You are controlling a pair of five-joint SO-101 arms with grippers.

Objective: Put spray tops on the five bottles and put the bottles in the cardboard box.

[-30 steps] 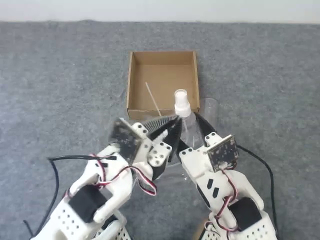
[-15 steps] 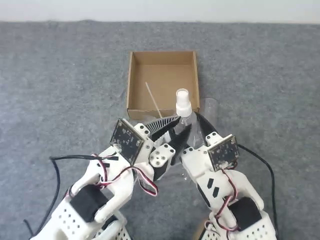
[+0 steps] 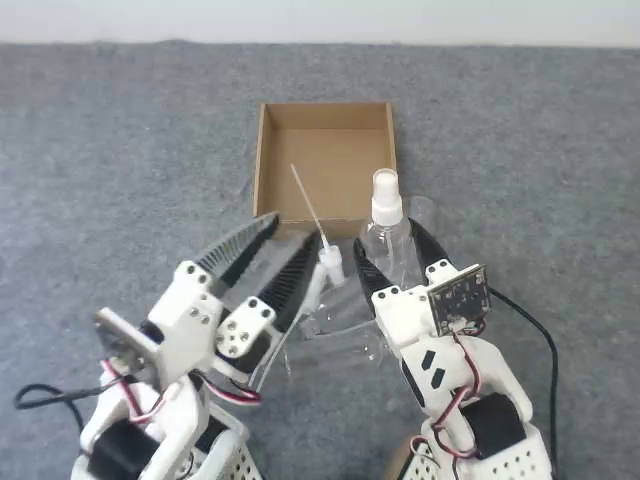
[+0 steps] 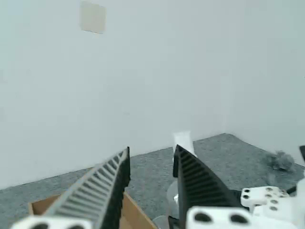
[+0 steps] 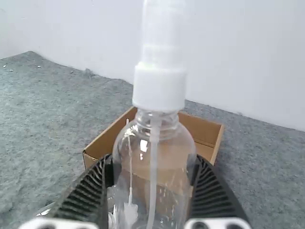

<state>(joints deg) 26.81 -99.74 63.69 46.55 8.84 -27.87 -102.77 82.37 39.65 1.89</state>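
High view first: my right gripper point(image 3: 390, 240) is clamped round a clear bottle point(image 3: 388, 255). It stands upright with one finger on each side of its body, and its spray top point(image 3: 386, 196) on the neck rises above my fingertips. Just past those fingertips sits the box point(image 3: 340, 175); the bottle is at its near wall, close to a corner, not inside. My left gripper point(image 3: 293, 230) is partly open and grips nothing, its tips up at that same near wall. A loose top point(image 3: 331, 263) lies just beside my left inner finger, between it and the bottle. Its thin tube slants over the wall into the box. Other bottles point(image 3: 340, 325) lie on the table point(image 3: 120, 150) under both wrists; how many, I can't make out.

Right wrist view now, and it gives what the high one can't. Both ribbed fingers point(image 5: 88, 191) press flat on the bottle's sides, the dip tube runs down inside the clear body, and the box sits open behind.

Left wrist view: my two fingers are apart with bare air between them and a wall beyond. The white spray top peeks out behind one fingertip and a box corner shows below the other. The other arm's white body is off to the side.
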